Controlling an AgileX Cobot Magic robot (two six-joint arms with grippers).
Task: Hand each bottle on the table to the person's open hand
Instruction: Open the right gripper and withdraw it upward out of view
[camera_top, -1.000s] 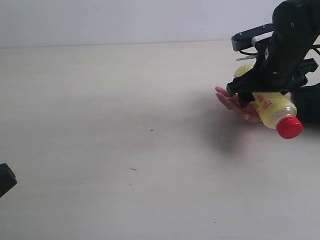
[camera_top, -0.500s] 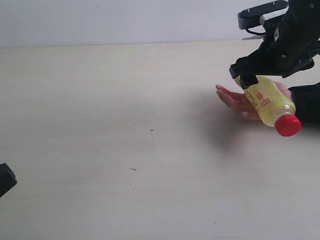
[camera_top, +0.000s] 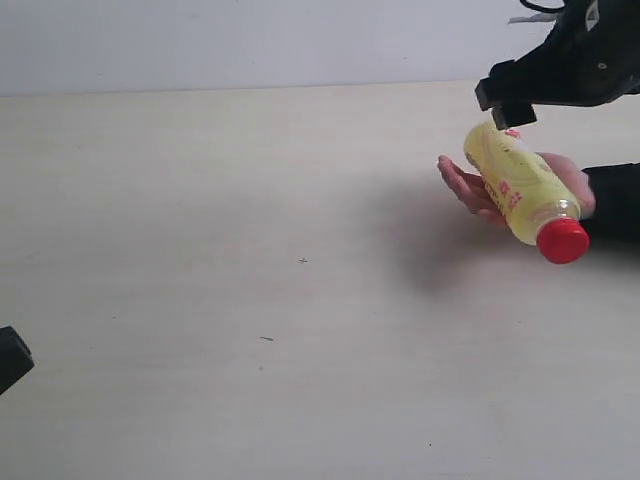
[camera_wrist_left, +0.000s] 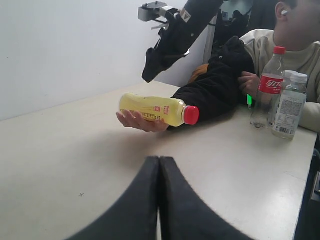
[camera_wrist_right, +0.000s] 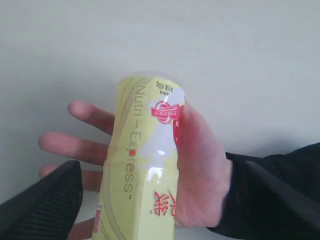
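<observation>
Finishing handover of yellow Nutri-Express bottle (camera_top: 515, 190) onto person's open hand (camera_top: 463, 188), right end effector (camera_top: 503, 105) wide, empty, at bottle's 12 o'clock; next, lifting clear, checking bench (camera_top: 250, 200) for more

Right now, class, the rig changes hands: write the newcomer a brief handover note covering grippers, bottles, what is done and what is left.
Left gripper: shut, empty, over the table.
Right gripper: open, empty, above the hand.
Yellow bottle: lies in the hand, handed over.
Red-label bottle and two white-capped bottles: upright on the table by the person; whether they were already handed over cannot be told.
Left: settle those three; if done, probably nothing remains.
</observation>
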